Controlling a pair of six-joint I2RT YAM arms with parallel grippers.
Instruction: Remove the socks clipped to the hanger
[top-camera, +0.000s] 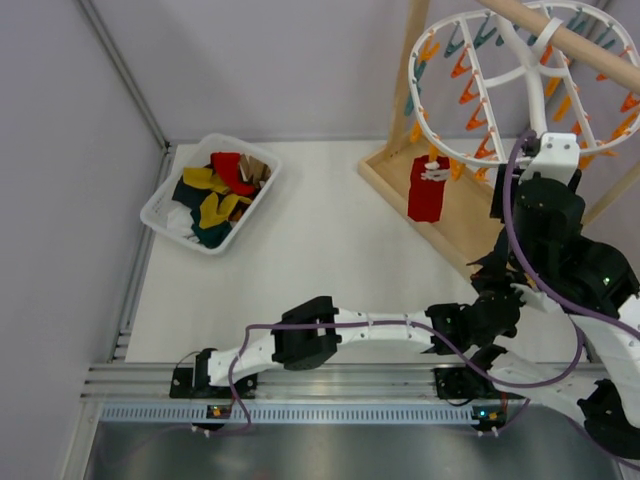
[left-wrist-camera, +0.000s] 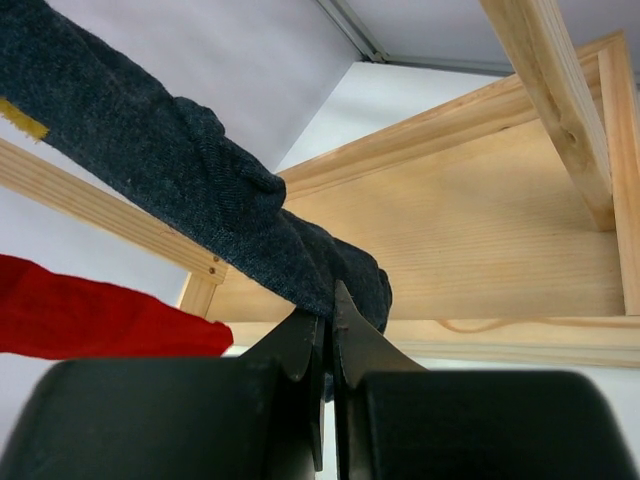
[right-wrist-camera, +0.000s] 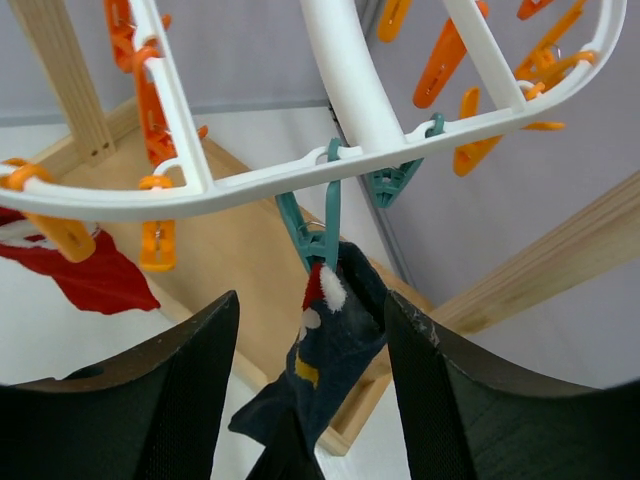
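Observation:
A dark navy sock (right-wrist-camera: 335, 340) with white, red and yellow marks hangs from a teal clip (right-wrist-camera: 325, 235) on the white hanger (right-wrist-camera: 360, 90). My right gripper (right-wrist-camera: 311, 296) is open, with one finger on each side of this sock just below the clip. My left gripper (left-wrist-camera: 328, 300) is shut on the lower end of the navy sock (left-wrist-camera: 180, 170), which stretches up and to the left. A red sock (top-camera: 427, 195) hangs from an orange clip at the hanger's (top-camera: 447, 152) near left rim. It also shows in the left wrist view (left-wrist-camera: 100, 320) and the right wrist view (right-wrist-camera: 90, 275).
The wooden stand's base (top-camera: 450, 235) lies under the hanger, and its posts and slanted bar (top-camera: 570, 40) stand around it. Many orange and teal clips dangle from the rim. A white basket (top-camera: 160, 205) with several socks stands at the far left.

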